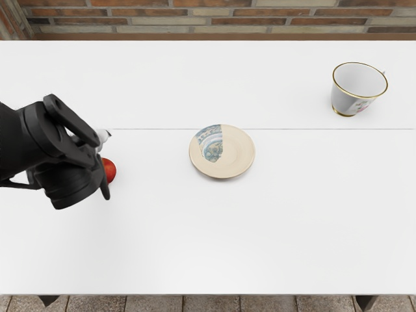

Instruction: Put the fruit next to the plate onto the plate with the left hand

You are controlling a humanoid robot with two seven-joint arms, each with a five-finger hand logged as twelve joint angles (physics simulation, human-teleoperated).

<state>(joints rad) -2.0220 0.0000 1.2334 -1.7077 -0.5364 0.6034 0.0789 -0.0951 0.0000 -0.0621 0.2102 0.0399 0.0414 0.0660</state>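
A small red fruit (110, 170) lies on the white table at the left, mostly hidden behind my left hand (78, 170). The black left arm comes in from the left edge, and the hand sits right over and against the fruit, so only the fruit's right side shows. How the hand stands around the fruit is hidden by its own bulk. A cream plate (227, 159) with a blue patterned patch rests flat near the table's middle, well to the right of the fruit, with nothing on it. The right arm is out of view.
A white teacup (357, 88) with a gold rim stands upright at the back right. A thin seam (292, 129) runs across the table behind the plate. A brick wall lies beyond the far edge.
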